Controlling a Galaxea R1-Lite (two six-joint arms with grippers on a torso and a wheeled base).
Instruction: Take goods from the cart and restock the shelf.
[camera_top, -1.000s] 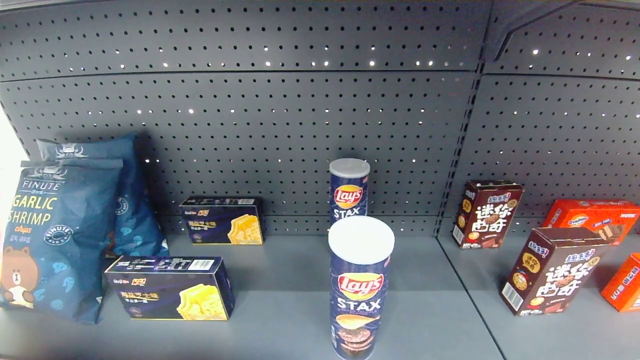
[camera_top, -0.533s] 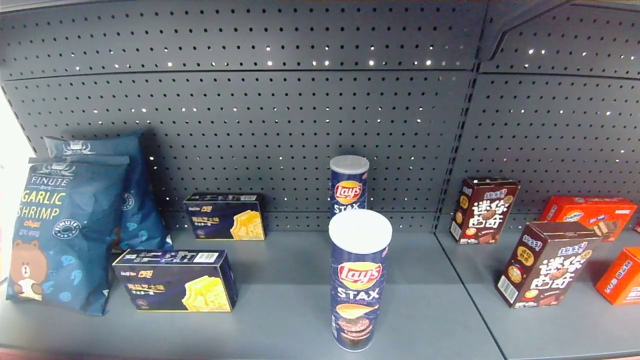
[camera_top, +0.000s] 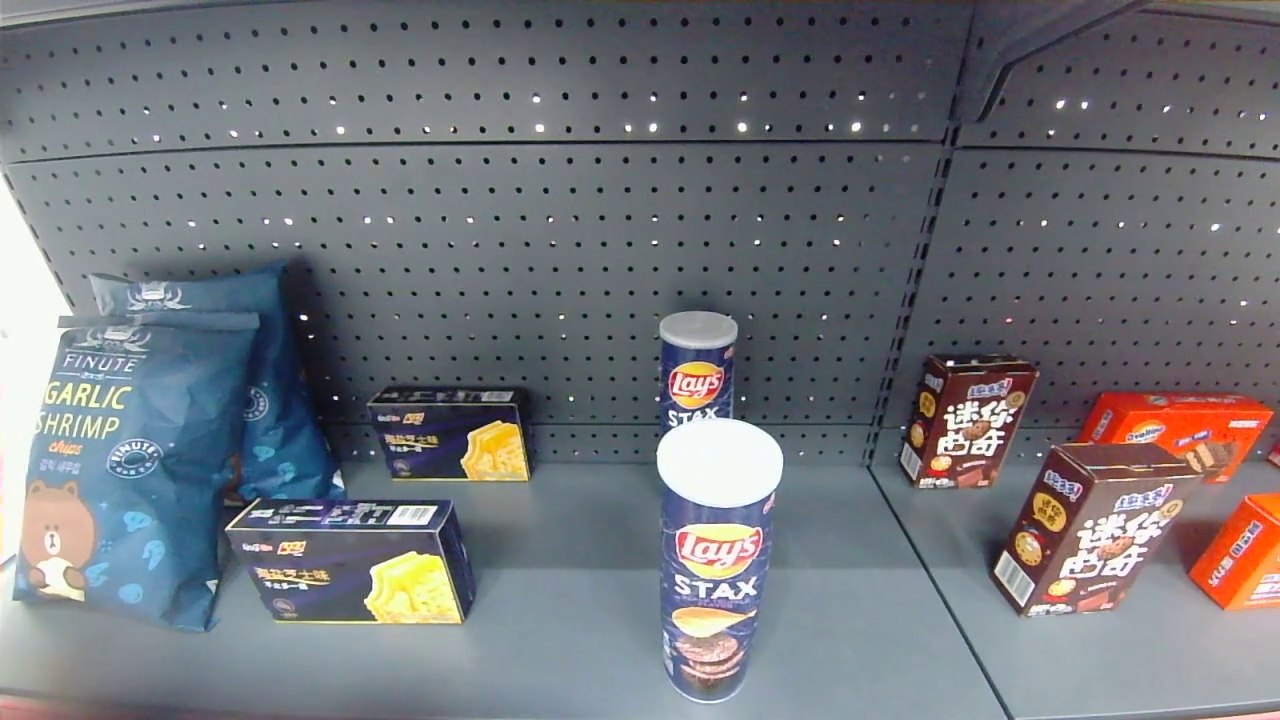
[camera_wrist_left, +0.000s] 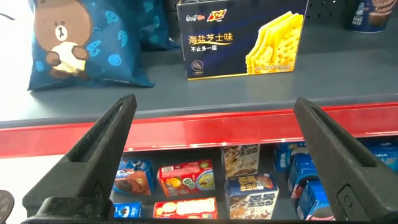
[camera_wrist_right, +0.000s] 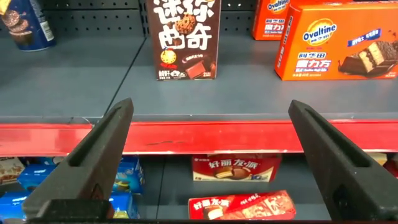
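Observation:
The grey shelf holds two tall dark-blue chip cans, one at the front and one behind it. Left of them lie two dark cracker boxes and blue snack bags. Brown cookie boxes and orange boxes stand to the right. My left gripper hangs open and empty in front of the shelf's red edge, facing a cracker box. My right gripper is open and empty before a brown box and an orange box.
A perforated back panel closes the shelf behind the goods. Bare shelf floor lies between the cracker boxes and the cans. Below the red edge, a lower shelf carries several small boxes and red packs.
The head camera shifted slightly a second ago, so the whole picture moved; the goods themselves have stayed put.

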